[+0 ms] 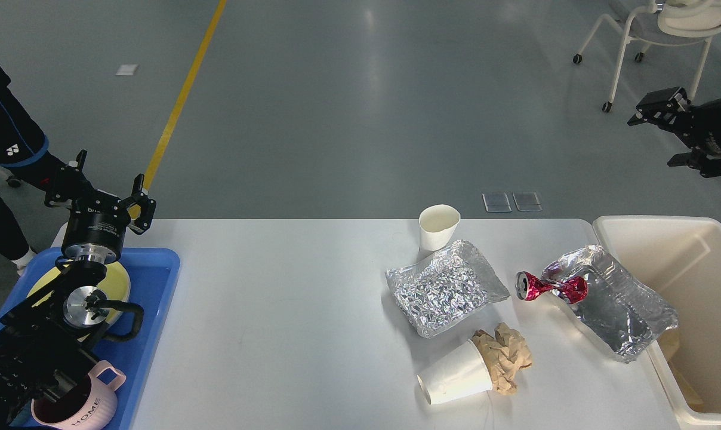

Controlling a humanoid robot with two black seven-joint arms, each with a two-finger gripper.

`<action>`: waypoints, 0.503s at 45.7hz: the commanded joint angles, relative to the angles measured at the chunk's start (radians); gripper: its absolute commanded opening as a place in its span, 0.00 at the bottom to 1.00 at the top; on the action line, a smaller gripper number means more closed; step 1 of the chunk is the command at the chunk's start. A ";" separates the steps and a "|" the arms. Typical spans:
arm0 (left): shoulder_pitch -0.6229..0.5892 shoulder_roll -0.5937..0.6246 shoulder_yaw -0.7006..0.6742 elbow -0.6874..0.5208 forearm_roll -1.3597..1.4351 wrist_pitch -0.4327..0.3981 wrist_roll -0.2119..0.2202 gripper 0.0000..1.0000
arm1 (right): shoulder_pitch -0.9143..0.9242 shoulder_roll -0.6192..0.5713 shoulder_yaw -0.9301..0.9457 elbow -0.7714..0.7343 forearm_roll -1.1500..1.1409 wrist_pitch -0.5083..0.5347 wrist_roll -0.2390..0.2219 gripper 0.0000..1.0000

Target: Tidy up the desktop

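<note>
So the desk (289,310) is far from tidy: all the rubbish sits on its right half, nothing gripped by either arm, so I'd call this the reach-in stage before the first pickup on that side. There's an upright white paper cup (437,227) at the far edge, a crinkled silver foil bag (447,288) just in front of it, a crushed red can (550,286) lying against a second foil bag (614,307) that leans on the rim of the cream bin (665,230) at the right, and nearer me a tipped-over paper cup (456,379) with a wad of brown paper (505,355) touching its mouth. The right claw (665,128) hangs high over the floor beyond the desk's far right corner, well apart from every piece of trash, fingers spread and holding nothing. The left claw (101,182) hovers over the far end of the blue tray (157,269) on the left, also spread open and empty; the tray has a yellow plate (119,280) and a pink mug (80,406) in it. My guess is the next move needs the right claw to come down and in toward the can or the foil bag by the bin, since those are nearest to it, then lift and drop into the bin. The foil looks slippery and floppy, so a pinch on an edge might be the safer bet.
</note>
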 commanded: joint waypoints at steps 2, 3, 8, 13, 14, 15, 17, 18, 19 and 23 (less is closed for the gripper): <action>0.000 0.000 0.000 -0.001 0.000 0.000 0.000 0.97 | 0.023 -0.003 -0.009 0.007 -0.002 0.002 0.000 1.00; 0.000 0.000 0.000 0.001 0.000 0.000 0.000 0.97 | 0.035 -0.003 -0.012 0.013 -0.004 0.002 0.000 1.00; 0.000 0.000 0.000 -0.001 0.000 0.000 0.000 0.97 | 0.103 -0.009 -0.029 0.085 -0.027 0.002 -0.002 1.00; 0.000 0.000 0.000 0.001 0.000 0.000 0.000 0.97 | 0.180 -0.025 -0.065 0.197 -0.076 0.002 -0.006 1.00; 0.000 0.000 0.000 -0.001 0.000 0.000 0.000 0.97 | 0.195 -0.028 -0.075 0.220 -0.084 0.002 -0.008 1.00; 0.000 0.000 0.000 -0.001 0.000 0.000 0.000 0.97 | 0.210 -0.029 -0.085 0.246 -0.093 0.005 -0.009 1.00; 0.000 0.000 0.000 -0.001 0.000 0.000 0.000 0.97 | 0.250 -0.032 -0.116 0.306 -0.108 0.005 -0.011 1.00; 0.000 0.000 0.000 -0.001 0.000 -0.002 0.000 0.97 | 0.276 -0.032 -0.137 0.338 -0.114 0.005 -0.012 1.00; 0.000 0.000 0.000 -0.001 0.000 0.000 0.000 0.97 | 0.304 -0.032 -0.163 0.368 -0.116 0.005 -0.014 1.00; 0.000 0.000 0.000 -0.001 0.000 0.000 0.000 0.97 | 0.411 -0.022 -0.278 0.493 -0.115 0.007 -0.017 1.00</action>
